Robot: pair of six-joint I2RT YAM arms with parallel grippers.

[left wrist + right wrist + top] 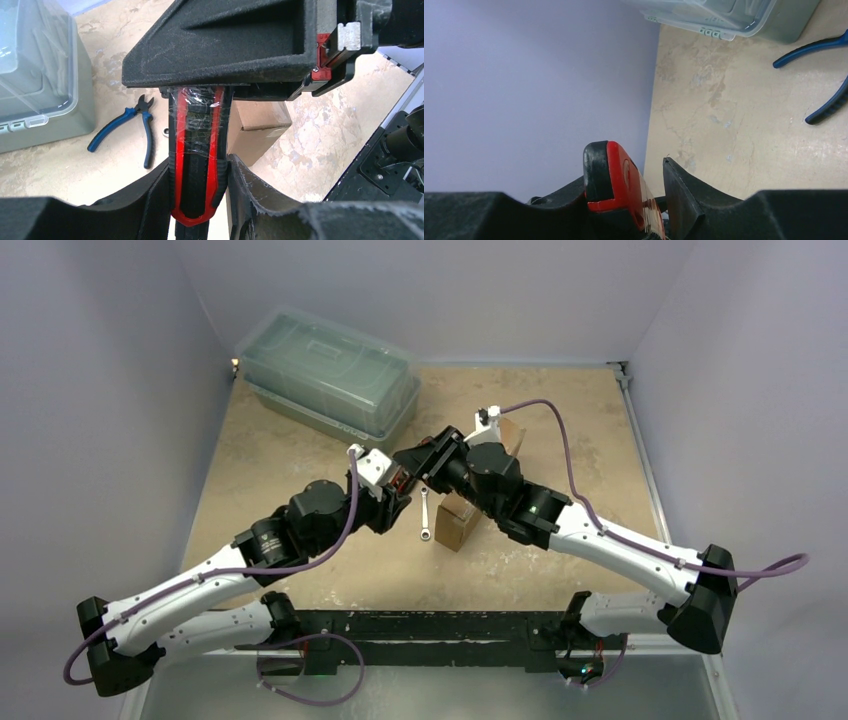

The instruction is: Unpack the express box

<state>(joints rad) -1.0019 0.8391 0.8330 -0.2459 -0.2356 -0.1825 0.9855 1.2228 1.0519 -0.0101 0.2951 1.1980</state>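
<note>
Cardboard of the express box (452, 525) peeks out mid-frame under the right arm (600, 535), mostly hidden — left tool (200, 162) clamps a film-wrapped red-and-black utility knife (197, 125); right tool (639, 180) straddles its end, grip unclear.

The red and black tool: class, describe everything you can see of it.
The tool is a long handle, black down the middle with red edges and a rounded red end, seemingly plastic, wrapped in clear film. The left gripper clamps one end in the air; the right gripper's fingers flank the other, grip unclear.
</note>
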